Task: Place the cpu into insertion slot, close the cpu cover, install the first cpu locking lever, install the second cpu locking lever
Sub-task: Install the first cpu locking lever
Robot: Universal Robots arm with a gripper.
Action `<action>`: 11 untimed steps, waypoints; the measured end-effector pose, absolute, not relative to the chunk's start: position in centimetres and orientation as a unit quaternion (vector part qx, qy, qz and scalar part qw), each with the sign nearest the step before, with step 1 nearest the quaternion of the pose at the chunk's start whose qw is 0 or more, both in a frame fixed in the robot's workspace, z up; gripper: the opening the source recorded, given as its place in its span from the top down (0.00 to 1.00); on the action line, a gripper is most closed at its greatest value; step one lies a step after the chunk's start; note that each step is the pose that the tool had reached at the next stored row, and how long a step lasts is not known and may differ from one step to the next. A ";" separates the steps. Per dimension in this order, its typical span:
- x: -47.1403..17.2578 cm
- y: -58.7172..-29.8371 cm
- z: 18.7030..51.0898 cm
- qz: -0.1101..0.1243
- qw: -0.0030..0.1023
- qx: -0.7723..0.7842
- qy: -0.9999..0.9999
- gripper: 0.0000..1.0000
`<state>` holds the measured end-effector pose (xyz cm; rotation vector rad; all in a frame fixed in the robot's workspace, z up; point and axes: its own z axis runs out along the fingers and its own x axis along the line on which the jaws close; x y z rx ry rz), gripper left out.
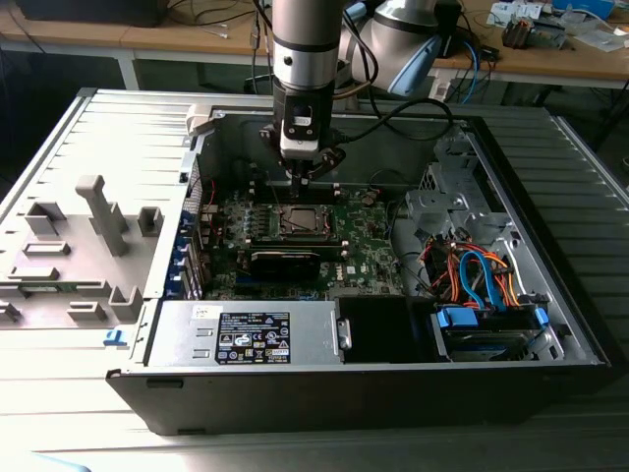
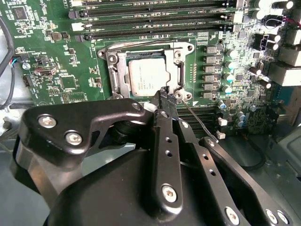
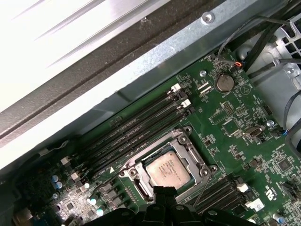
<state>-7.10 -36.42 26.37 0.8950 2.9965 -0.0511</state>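
Green board (image 2: pixel 56 61) fills the floor of an open grey case (image 1: pixel 128 118) lying on its side; long dark memory slots (image 2: pixel 155 19) run along one edge of the socket area. Seated in the insertion slot (image 2: pixel 141 44), the cpu (image 2: pixel 148 77) lies flat with its silver-grey top up, level with the metal around it; the first wrist view shows it (image 3: pixel 167 170) the same way, square within its frame. Around the chip lies the cover (image 2: pixel 120 75), flat on the slot, the chip showing through its square window. A thin lever (image 2: pixel 200 120) slants away from one corner of the slot, raised off the board and not tucked down; it appears as a fine wire (image 3: pixel 203 187) in the first wrist view too.

Over this stands the arm, upright, its end effector (image 2: pixel 166 97) reaching down to the slot's edge nearest the lever's root; the black fingers (image 2: pixel 162 94) are pressed together at their tips, just beside the cpu's corner; whether they pinch the lever's end I cannot tell. Seen from the exterior view, the end effector (image 1: pixel 307 177) hangs just above the slot (image 1: pixel 278 222); a power supply (image 1: pixel 251 334) sits at the case's near edge, and orange and blue cables (image 1: pixel 477 275) bunch toward the exterior view's right.
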 end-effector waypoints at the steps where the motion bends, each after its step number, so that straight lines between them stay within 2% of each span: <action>1: -7.1 -36.4 26.4 -0.016 0.007 0.285 0.958 0.89; 11: -7.1 -36.4 26.4 -0.016 0.007 0.277 0.961 0.89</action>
